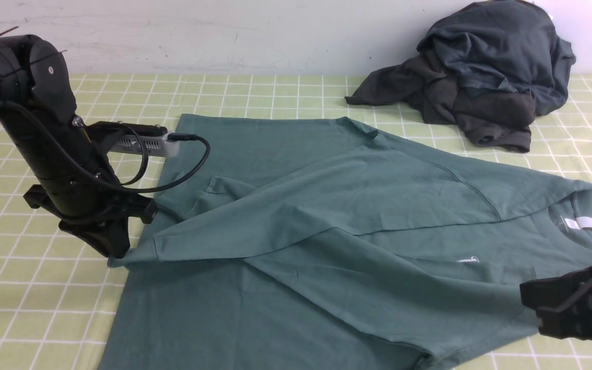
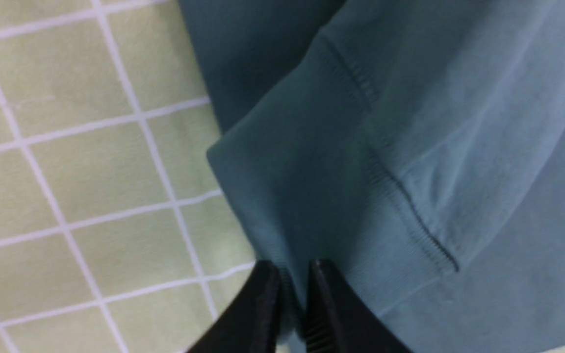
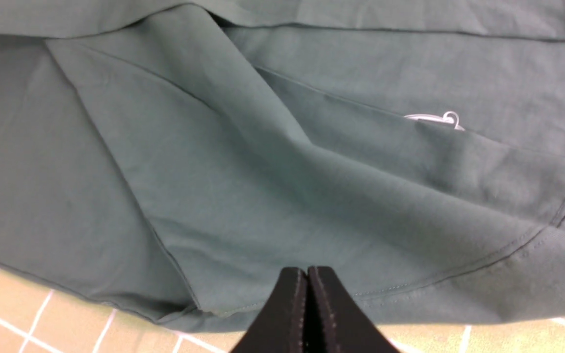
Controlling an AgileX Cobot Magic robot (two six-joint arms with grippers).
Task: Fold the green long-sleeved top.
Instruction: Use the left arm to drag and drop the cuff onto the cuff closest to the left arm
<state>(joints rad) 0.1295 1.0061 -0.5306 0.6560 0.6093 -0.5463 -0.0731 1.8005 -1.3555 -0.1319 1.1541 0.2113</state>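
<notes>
Soft, matte green top (image 1: 327,205) lies spread and creased on a checked tablecloth (image 1: 29,288). The left gripper (image 2: 295,274) pinches its stitched cuff. The right gripper (image 3: 307,274) has its fingers pressed together above the top's right side. Crumpled dark clothes (image 1: 486,67) are heaped beyond the top.

green long-sleeved top (image 1: 327,205): dull teal-green knit, spread flat on the checked desk (image 1: 255,92). collar with white label (image 1: 581,222) lies toward the right, hem toward the left. one sleeve is folded diagonally across the body; its stitched cuff (image 2: 321,196), at the left edge, is pinched in the left hand (image 2: 295,274). small white logo (image 1: 468,260) on the chest.
</notes>
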